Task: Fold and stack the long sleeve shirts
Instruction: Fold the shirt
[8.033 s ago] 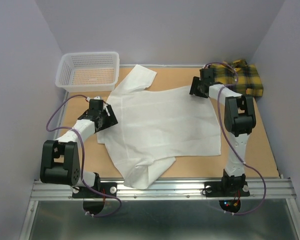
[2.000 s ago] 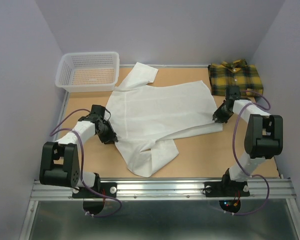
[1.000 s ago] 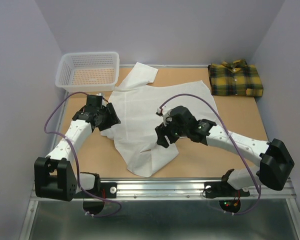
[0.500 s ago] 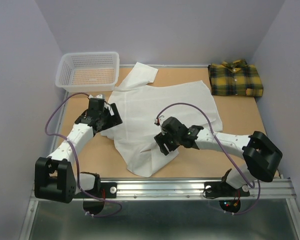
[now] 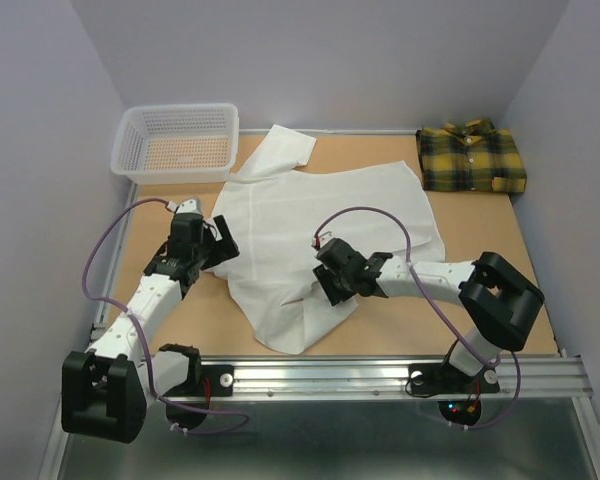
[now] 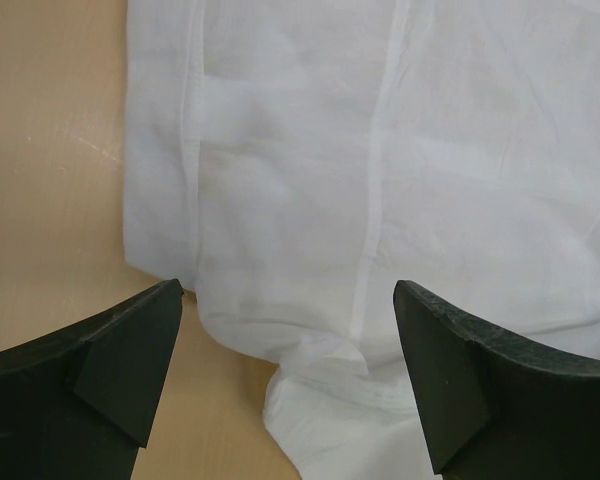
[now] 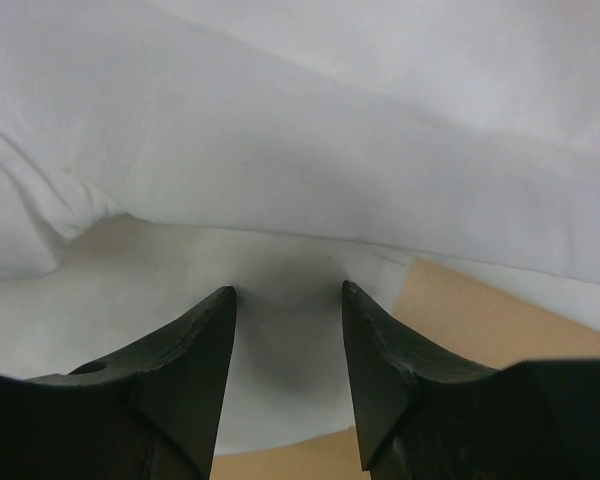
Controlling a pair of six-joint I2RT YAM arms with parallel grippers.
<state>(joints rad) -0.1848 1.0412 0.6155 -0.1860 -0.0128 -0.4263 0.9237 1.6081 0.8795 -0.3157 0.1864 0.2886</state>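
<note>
The plain white shirt point(image 5: 320, 215) lies spread on the table, one sleeve folded across its lower part point(image 5: 305, 315). The yellow-and-dark-green plaid shirt point(image 5: 472, 157) lies folded at the far right corner. My left gripper point(image 5: 212, 252) is open over the white shirt's left edge point(image 6: 280, 200), jaws wide apart and empty. My right gripper point(image 5: 330, 290) is closing low over the folded sleeve point(image 7: 280, 340), with cloth between its fingers.
A white plastic mesh basket point(image 5: 176, 142) stands at the far left corner. Purple walls close in the table on three sides. Bare table shows at the near right point(image 5: 460, 320) and along the left edge point(image 5: 145, 240).
My right arm swung from the shirt's right edge across to its lower middle and drew in toward the folded sleeve. My left gripper shifted slightly along the shirt's left edge.
</note>
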